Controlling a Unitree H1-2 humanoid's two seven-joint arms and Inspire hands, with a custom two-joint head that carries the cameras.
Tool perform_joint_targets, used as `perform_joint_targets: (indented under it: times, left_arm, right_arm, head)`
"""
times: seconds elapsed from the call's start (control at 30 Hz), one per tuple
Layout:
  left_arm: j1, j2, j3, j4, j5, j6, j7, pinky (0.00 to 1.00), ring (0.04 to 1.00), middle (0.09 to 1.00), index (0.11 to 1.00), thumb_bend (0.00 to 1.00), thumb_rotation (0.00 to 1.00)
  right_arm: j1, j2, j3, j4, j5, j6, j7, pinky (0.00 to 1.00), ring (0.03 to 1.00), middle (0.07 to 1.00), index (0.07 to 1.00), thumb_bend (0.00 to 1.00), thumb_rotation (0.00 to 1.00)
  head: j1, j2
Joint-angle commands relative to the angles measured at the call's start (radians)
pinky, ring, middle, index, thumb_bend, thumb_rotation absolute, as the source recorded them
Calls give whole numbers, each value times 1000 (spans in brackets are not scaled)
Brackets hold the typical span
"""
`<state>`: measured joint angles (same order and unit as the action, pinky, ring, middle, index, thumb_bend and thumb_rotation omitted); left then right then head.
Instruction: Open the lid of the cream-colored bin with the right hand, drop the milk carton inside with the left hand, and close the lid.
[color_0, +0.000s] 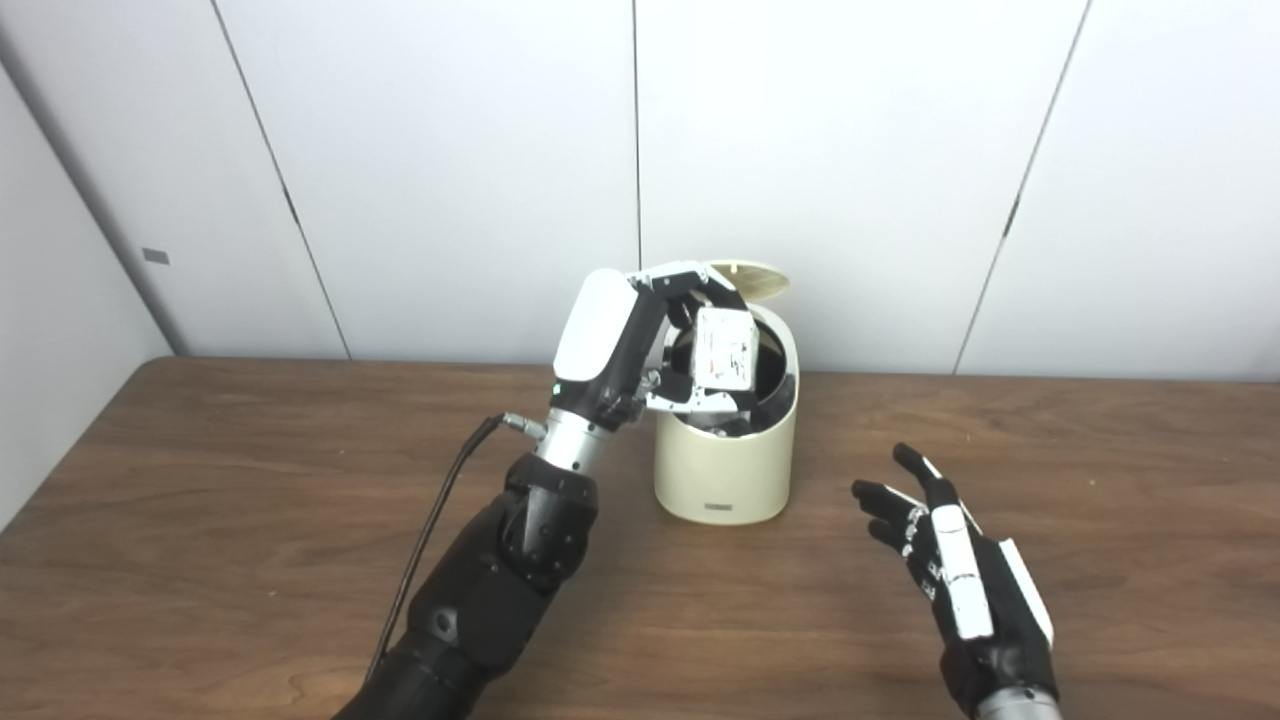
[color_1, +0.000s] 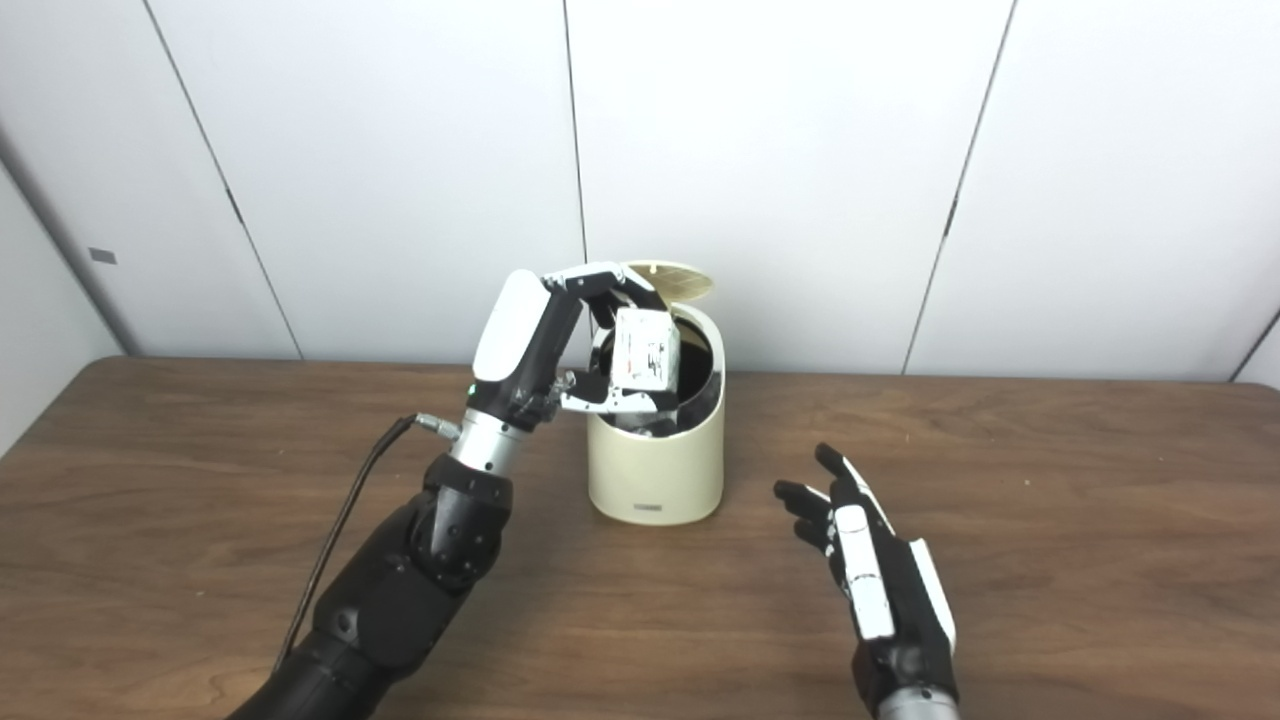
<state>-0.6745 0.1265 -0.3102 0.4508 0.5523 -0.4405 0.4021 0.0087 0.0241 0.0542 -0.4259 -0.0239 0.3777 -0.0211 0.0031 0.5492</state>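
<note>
The cream-colored bin (color_0: 727, 465) stands on the wooden table near its back middle. Its round lid (color_0: 748, 277) is tipped up and open at the rear. My left hand (color_0: 640, 345) is raised over the bin's mouth and is shut on the small white milk carton (color_0: 724, 349), which hangs upright just above the dark opening. My right hand (color_0: 945, 555) is open and empty, fingers spread, low over the table to the right of the bin and apart from it.
The wooden table (color_0: 200, 500) runs across the whole view, its back edge against white wall panels (color_0: 450, 150). A black cable (color_0: 430, 530) runs along my left forearm.
</note>
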Motion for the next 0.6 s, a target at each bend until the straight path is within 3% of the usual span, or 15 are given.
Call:
perform_joint_targets:
  times: [0.0, 0.23, 0.57]
  left_arm:
    - [-42, -6, 17, -42, 22, 6, -7, 422, 479, 573, 565, 1000, 105]
    - [-45, -4, 27, -29, 63, 5, -11, 490, 549, 598, 578, 1000, 111]
    - [-45, -2, 35, -38, 95, 6, -18, 522, 572, 607, 582, 1000, 131]
  right_arm:
    - [-27, 0, 8, -53, -5, -15, 12, 847, 828, 756, 909, 420, 958]
    - [-27, -8, 14, -50, -21, -28, 13, 833, 814, 760, 904, 410, 973]
    - [-30, -8, 10, -47, -21, -26, 17, 833, 819, 766, 904, 419, 981]
  head:
    - [1, 0]
    - [2, 3]
    - [3, 6]
